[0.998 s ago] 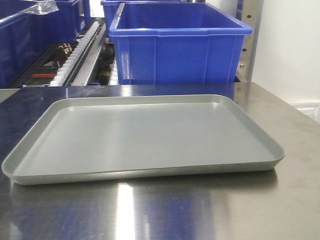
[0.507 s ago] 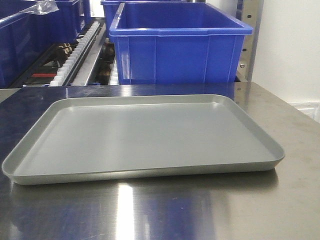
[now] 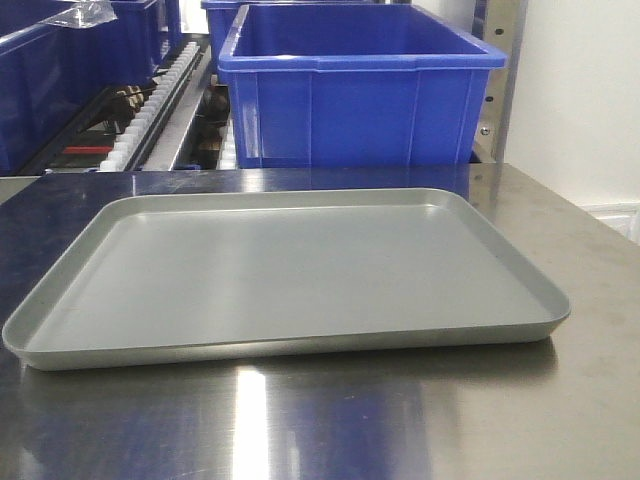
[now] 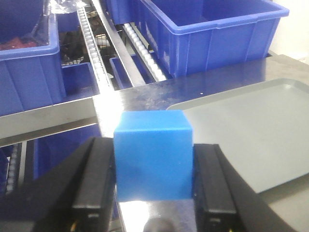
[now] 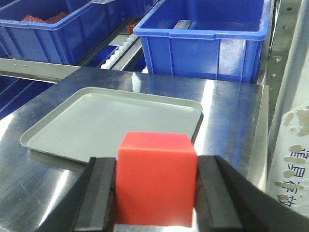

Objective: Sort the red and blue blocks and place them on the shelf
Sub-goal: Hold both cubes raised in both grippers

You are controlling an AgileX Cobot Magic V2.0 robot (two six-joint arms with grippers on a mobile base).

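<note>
In the left wrist view the blue block (image 4: 152, 154) sits squeezed between the black fingers of my left gripper (image 4: 153, 181), held above the steel table near the tray's left end. The red block (image 5: 157, 179) is clamped the same way in my right gripper (image 5: 156, 198), above the table in front of the tray's near edge. The shelf (image 3: 497, 70) stands behind the table, with roller tracks (image 4: 145, 53) and large blue bins on it. Neither gripper nor block appears in the front view.
A shallow grey metal tray (image 3: 290, 275) lies bare on the steel table (image 3: 560, 400). A big blue bin (image 3: 355, 85) stands right behind it, and another bin (image 5: 53, 29) to the left holds red pieces. A white wall (image 3: 580, 100) lies to the right.
</note>
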